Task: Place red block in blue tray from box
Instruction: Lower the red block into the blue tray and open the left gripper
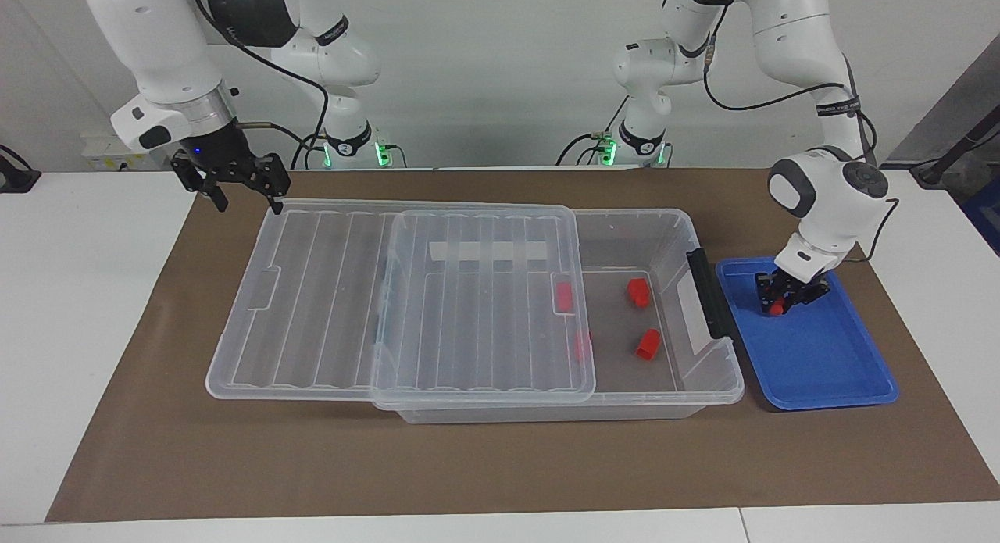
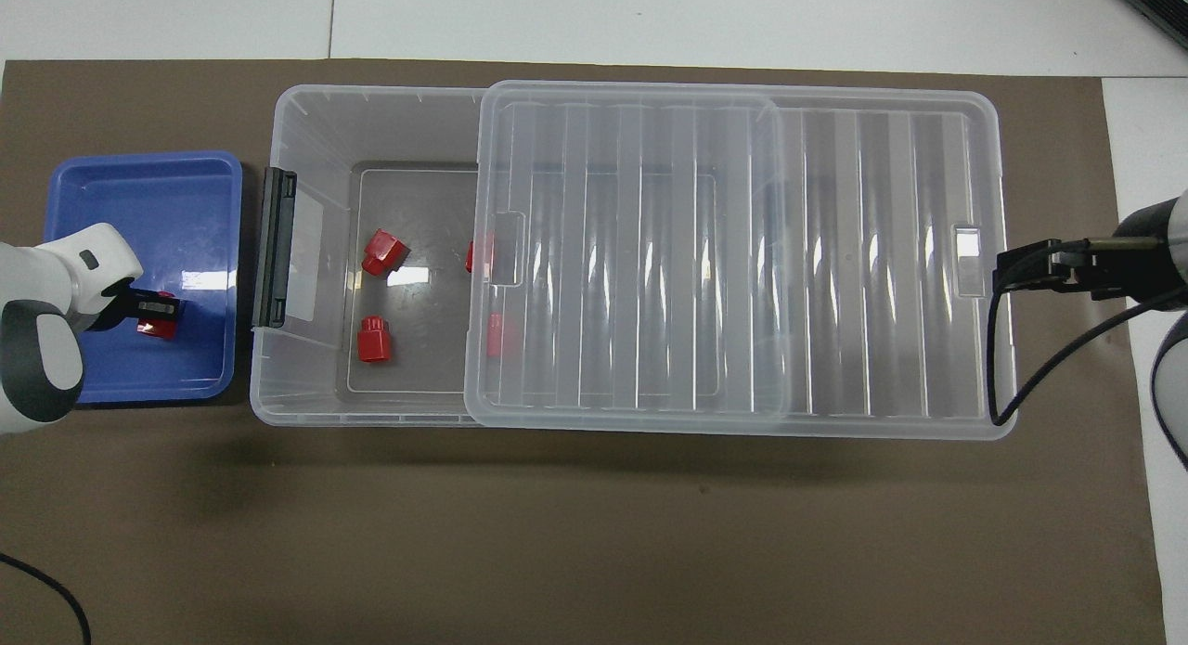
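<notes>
Left gripper (image 1: 777, 302) low in the blue tray (image 1: 828, 371), fingers pinching a red block (image 1: 775, 309) for set-down; right gripper (image 1: 238, 185), fingers spread, moving beside the box (image 1: 707, 371) lid (image 1: 328, 293).

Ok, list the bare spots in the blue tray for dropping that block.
The left gripper holds the red block low over the blue tray, near its robot-side end. All the tray floor from there to its farther rim is bare. Nothing else lies in it. The box borders one long side.
</notes>
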Robot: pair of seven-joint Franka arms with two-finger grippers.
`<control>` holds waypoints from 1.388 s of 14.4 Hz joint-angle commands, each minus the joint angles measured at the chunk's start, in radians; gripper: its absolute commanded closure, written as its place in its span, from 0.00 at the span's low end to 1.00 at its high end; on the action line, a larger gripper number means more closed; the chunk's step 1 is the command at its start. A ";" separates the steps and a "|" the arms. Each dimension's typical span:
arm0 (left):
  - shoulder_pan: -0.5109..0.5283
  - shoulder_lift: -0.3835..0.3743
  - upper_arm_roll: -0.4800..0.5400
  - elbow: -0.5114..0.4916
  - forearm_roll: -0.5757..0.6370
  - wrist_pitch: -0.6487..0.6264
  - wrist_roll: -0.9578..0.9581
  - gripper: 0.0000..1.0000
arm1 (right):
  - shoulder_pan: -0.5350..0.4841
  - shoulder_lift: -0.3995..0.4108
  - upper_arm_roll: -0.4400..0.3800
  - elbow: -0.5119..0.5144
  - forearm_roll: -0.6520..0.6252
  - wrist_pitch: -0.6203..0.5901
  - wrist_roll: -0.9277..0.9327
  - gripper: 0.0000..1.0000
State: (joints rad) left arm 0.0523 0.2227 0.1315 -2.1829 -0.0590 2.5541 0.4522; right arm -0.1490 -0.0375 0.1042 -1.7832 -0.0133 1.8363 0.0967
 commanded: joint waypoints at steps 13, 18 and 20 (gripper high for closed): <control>-0.061 -0.043 -0.003 0.619 -0.007 -0.880 -0.230 0.09 | -0.069 0.176 0.011 -0.044 0.003 0.232 -0.031 1.00; -0.086 -0.150 -0.003 0.600 -0.005 -0.940 -0.300 0.00 | -0.025 0.165 0.017 -0.044 0.018 0.180 -0.081 1.00; -0.089 -0.163 -0.003 0.577 -0.005 -0.924 -0.303 0.00 | 0.011 0.154 0.017 -0.042 0.018 0.155 -0.095 1.00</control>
State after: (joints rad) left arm -0.0339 0.0885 0.1241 -1.5561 -0.0625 1.6136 0.1562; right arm -0.1639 0.1420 0.1161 -1.8144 -0.0125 2.0204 0.0346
